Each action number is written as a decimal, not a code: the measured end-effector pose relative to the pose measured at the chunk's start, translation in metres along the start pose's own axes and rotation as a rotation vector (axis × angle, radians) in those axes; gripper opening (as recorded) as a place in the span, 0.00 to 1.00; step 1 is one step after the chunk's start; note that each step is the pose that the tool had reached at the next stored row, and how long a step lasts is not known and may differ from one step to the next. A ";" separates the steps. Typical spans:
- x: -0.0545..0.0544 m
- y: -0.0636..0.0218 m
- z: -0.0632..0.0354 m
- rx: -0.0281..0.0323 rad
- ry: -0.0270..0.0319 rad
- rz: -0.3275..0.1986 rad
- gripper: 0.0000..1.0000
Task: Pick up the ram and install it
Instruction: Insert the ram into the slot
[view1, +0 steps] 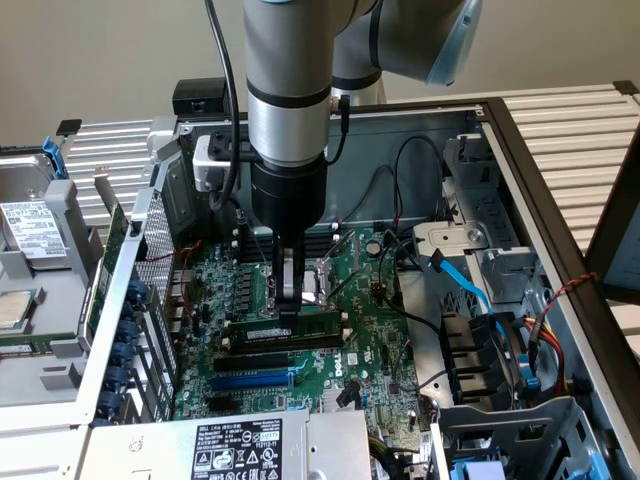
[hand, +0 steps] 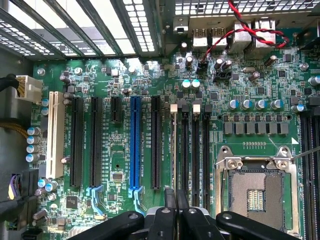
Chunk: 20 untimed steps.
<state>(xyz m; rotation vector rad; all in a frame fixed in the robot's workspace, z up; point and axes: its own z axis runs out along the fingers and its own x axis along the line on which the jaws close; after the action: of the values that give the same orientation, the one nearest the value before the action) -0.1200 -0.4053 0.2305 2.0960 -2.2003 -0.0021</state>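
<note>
My gripper (view1: 289, 308) is clamped on the ram (view1: 312, 327), which stands on edge at a black slot on the motherboard (view1: 372, 345) inside the open case (view1: 520, 190). I can't tell whether it is fully seated.

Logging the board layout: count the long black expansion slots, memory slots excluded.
3: two long black slots side by side between the white slot and the short black slot; one between the blue slot and the memory slots. None looks hidden.

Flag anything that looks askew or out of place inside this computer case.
Nothing looks damaged. The CPU socket sits bare, with no cooler over it, and a loose black cable trails across the motherboard. The ram, gripped by the hand, looks level, not askew.
</note>
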 end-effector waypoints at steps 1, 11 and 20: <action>0.000 0.0000 0.0000 0.0000 0.0000 0.000 0.12; 0.000 -0.0002 -0.0008 -0.0077 0.0007 -0.001 0.12; 0.000 -0.0001 -0.0010 -0.0142 0.0009 -0.001 0.12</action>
<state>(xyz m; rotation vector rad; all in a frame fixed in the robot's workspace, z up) -0.1199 -0.4053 0.2315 2.0893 -2.1922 -0.0169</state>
